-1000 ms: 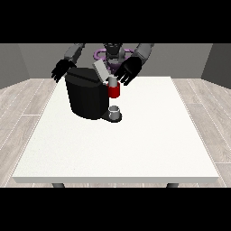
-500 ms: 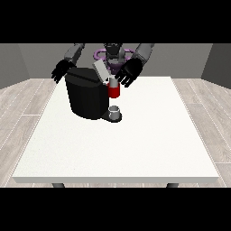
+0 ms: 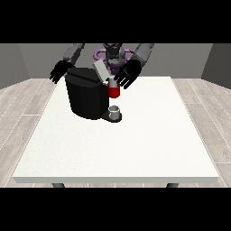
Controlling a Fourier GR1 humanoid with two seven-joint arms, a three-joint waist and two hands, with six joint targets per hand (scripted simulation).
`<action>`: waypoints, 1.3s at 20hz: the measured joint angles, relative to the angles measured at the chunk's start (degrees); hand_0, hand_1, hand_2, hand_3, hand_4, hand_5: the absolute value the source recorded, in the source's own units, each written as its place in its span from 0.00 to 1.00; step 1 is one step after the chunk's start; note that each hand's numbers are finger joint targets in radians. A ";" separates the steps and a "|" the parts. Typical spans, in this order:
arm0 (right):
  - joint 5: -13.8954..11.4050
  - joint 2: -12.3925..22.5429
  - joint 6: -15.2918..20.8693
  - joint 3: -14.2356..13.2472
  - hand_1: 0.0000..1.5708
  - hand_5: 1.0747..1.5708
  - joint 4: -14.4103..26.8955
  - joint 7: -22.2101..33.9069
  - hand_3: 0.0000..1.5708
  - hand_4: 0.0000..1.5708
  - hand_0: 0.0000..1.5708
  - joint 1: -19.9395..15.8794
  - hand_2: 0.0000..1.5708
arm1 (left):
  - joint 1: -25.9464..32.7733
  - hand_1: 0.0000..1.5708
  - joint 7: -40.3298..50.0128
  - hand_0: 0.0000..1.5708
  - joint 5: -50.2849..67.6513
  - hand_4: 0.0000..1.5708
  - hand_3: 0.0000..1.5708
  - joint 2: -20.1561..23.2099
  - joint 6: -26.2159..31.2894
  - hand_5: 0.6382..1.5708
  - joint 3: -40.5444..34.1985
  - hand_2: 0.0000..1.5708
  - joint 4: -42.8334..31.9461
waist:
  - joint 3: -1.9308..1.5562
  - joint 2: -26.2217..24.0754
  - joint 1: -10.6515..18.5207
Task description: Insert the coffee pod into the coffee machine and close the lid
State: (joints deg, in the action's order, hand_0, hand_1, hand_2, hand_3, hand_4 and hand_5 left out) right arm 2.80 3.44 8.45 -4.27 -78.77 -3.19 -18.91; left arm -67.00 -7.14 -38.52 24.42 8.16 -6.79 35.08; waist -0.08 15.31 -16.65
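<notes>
Hand (image 3: pixel 127 75) lower, above coffee pod (image 3: pixel 111 82)

Black coffee machine (image 3: pixel 86 97), solid and dark all over, with a pale grey lid (image 3: pixel 100 71) on top. At its front there's a bright red coffee pod (image 3: pixel 113 91), and a small silver-grey cup (image 3: pixel 115 112) below. The table (image 3: pixel 135 144) is plain white. Both hands are black, at the view's left (image 3: pixel 59 71) and right (image 3: pixel 128 74).

White table (image 3: pixel 135 149), small cup (image 3: pixel 115 111)
</notes>
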 measured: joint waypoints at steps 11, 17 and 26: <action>-0.57 -1.20 0.92 0.69 0.00 1.00 0.32 -1.39 0.00 0.30 0.00 0.83 0.00 | 0.03 0.65 -1.26 0.65 -1.37 0.23 0.58 0.56 0.00 1.00 0.50 0.69 0.11 | 0.02 -0.33 0.85; -0.47 -0.86 1.27 0.00 0.00 1.00 1.29 -1.47 0.00 0.24 0.00 -0.17 0.00 | 0.02 0.00 -2.81 0.00 -3.11 0.00 0.00 0.89 1.79 1.00 2.41 0.00 0.41 | -0.06 -0.01 1.28; -0.73 -0.56 1.64 0.07 0.00 1.00 2.00 -0.65 0.00 0.27 0.00 0.47 0.00 | 0.41 0.00 -2.69 0.00 -4.56 0.00 0.00 1.15 4.12 1.00 3.25 0.00 0.00 | 0.02 -1.80 1.71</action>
State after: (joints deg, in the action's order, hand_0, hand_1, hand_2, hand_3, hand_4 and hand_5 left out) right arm 2.07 2.88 10.10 -4.19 -76.77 -3.84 -18.44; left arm -66.59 -9.83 -43.08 25.58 12.29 -3.55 35.08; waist -0.06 13.51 -14.94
